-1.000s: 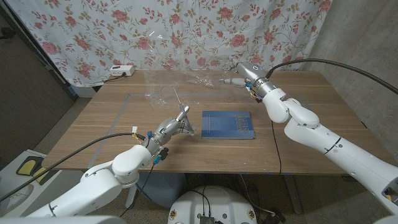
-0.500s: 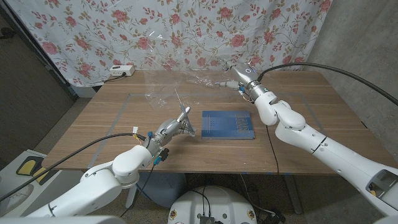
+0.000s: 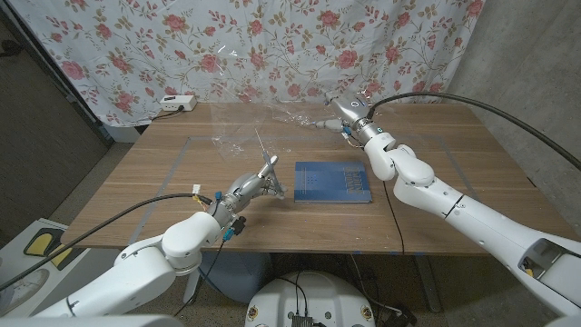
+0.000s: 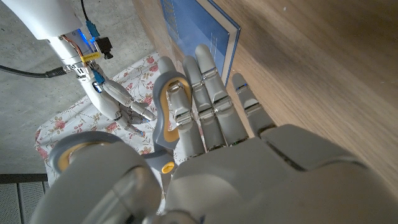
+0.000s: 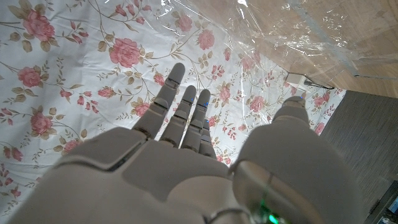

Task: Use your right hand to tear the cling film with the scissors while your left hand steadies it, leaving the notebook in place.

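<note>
Gripping scissors — left hand fingers closed, blades angled up-away; right hand fingers spread, empty.

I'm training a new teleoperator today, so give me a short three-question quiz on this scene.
1. True or false: the right hand holds the scissors.
2. What lies on the table beside the left hand? A) a blue notebook B) a red cup C) a green towel
3. Fill in: the right hand, fingers spread, is by the ____ at the table's far side.

Key: 1 false, the left hand holds them; 2 A; 3 cling film.
</note>
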